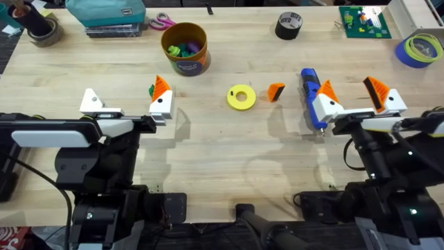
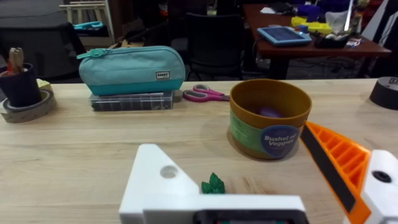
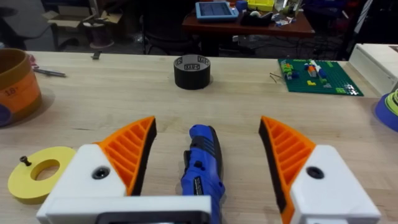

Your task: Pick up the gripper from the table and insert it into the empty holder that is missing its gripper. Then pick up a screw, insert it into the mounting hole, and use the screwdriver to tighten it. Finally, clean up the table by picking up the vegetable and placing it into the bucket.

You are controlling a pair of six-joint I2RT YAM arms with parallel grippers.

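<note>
The right gripper [image 3: 208,155] is spread wide, empty, straddling the blue screwdriver [image 3: 202,163]. The left gripper [image 1: 126,104] is also held wide open, empty, the green vegetable [image 2: 212,184] lying on the table below it.

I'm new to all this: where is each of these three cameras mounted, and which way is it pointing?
Overhead: fixed above the arms' bases, looking down and forward at the wooden table; both arms show, left gripper and right gripper open.
Left wrist: rides the left arm, facing the round orange-tan bucket; its plain white holder and one orange-padded finger show.
Right wrist: rides the right arm, facing the bright blue pen-shaped screwdriver between its two orange pads.
Shared: the bucket and screwdriver also appear overhead.
</note>
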